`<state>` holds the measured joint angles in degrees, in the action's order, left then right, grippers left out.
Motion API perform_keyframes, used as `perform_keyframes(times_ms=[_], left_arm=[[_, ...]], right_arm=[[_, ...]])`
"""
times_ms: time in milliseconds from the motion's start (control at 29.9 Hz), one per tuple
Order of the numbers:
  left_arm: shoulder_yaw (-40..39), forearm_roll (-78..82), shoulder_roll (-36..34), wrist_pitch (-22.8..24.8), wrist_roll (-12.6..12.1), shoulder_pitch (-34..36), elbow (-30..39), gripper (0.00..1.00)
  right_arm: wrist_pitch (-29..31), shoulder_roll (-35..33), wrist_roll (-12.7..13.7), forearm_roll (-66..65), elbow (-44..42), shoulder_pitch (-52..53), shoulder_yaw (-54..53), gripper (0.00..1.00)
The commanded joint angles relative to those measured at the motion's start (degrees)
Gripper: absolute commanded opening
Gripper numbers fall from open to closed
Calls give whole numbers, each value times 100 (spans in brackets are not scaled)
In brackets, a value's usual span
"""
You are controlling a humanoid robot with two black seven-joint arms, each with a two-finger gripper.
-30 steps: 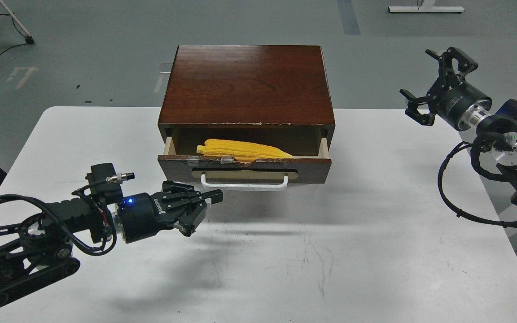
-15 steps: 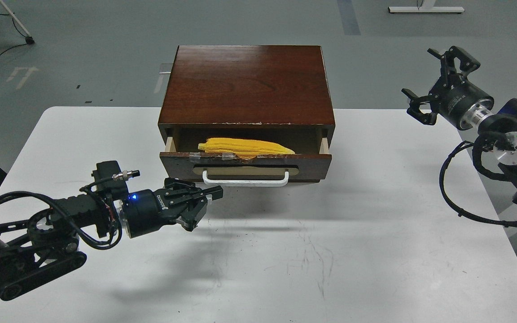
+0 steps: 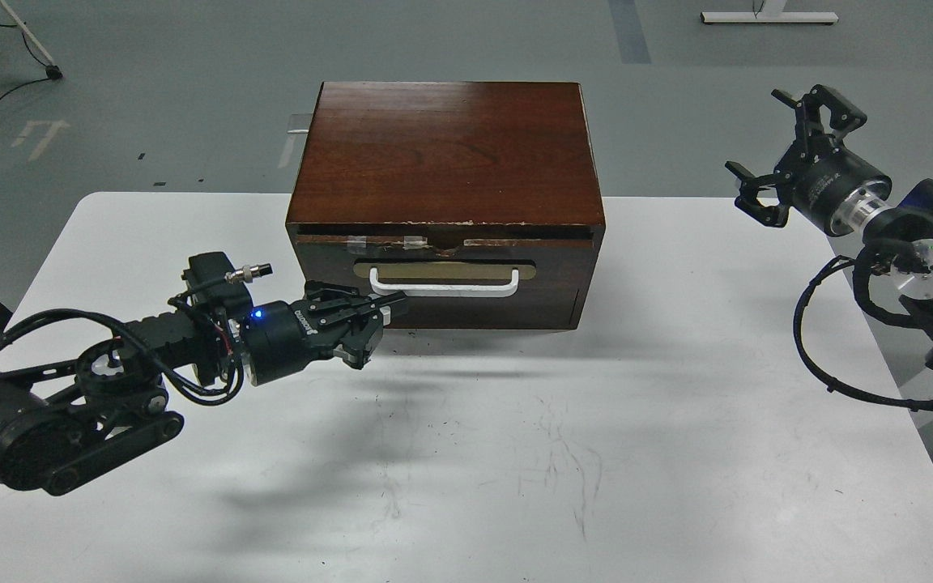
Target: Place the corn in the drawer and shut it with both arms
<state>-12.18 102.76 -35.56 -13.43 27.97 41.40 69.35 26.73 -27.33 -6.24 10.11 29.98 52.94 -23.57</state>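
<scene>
The drawer [image 3: 442,279] has a dark brown front, a chipped top edge and a white bar handle [image 3: 444,282]. It sits pushed almost flush into the dark wooden cabinet [image 3: 442,150]. The corn is hidden inside. My left gripper [image 3: 385,312] is shut and empty, its tips against the drawer front just below the left end of the handle. My right gripper [image 3: 786,154] is open and empty, held in the air off the cabinet's right side, well apart from it.
The cabinet stands at the back middle of a white table [image 3: 515,453]. The table's right edge [image 3: 904,389] runs under my right arm. Grey floor lies beyond, with a cable and stand legs at the far left.
The drawer has slid from open to almost fully in, hiding the corn. My left gripper moved forward with the drawer front. My right gripper barely moved.
</scene>
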Motion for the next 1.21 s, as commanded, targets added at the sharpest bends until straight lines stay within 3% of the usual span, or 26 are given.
perform_keyframes(times_ms=[0, 268, 301, 335, 368, 402, 469, 670, 737, 770, 871, 938, 1004, 1038, 1071, 1138, 1172], left_arm=[[-13, -89, 120, -2, 3, 61, -255, 0], [31, -160, 304, -11, 3, 61, -405, 0], [48, -160, 243, -11, 3, 17, -344, 13], [66, -177, 199, -19, 3, -35, -239, 44], [75, -230, 164, -19, 3, -123, -55, 83], [75, -265, 129, -19, 3, -202, 60, 97], [75, -335, 15, -19, 3, -360, 271, 98], [-39, -993, -758, -19, 3, -537, 1773, 98], [-363, -1546, -829, -46, 3, -432, 2065, 98], [-887, -2157, -795, -2, 3, -370, 2074, 98], [-2101, -4116, -706, 513, 3, -90, 1795, 98], [-2358, -4920, -698, 989, 3, 104, 1321, 98], [-2526, -6436, -471, 1919, 3, 402, -46, 98], [-2561, -6792, -339, 2114, -271, 447, -375, 98], [-2570, -7413, -94, 2421, -814, 500, -978, 98], [-2571, -7918, 58, 2634, -1326, 518, -1492, 98], [-2544, -8269, 145, 2757, -1746, 500, -1929, 98]], right_arm=[[-1, 0, 0, 0, -1, -3, 1, 99], [8, 0, 0, 0, -54, -20, 1, 99], [8, 0, 9, 0, -54, -46, 1, 99], [8, 0, 0, 0, -54, -73, 1, 99], [17, 0, 0, 0, -54, -73, 10, 99], [17, 0, 0, 0, -54, -82, 10, 99], [17, 0, 0, 0, -54, -73, 10, 99], [17, -9, 0, -9, -45, -12, 19, 100], [17, -9, 0, -9, -45, -3, 19, 100], [17, -9, 0, -9, -45, 6, 19, 100], [17, -9, -17, -9, -27, 41, 10, 100], [17, 0, -35, -9, -1, 41, 1, 100], [60, 0, -201, -9, 43, 41, 10, 99], [96, -9, -280, -9, 43, 41, 10, 99], [127, -9, -464, -9, 69, 32, 27, 99], [127, -9, -649, -17, 139, -11, 45, 99], [127, -18, -815, -17, 296, -46, 71, 99]])
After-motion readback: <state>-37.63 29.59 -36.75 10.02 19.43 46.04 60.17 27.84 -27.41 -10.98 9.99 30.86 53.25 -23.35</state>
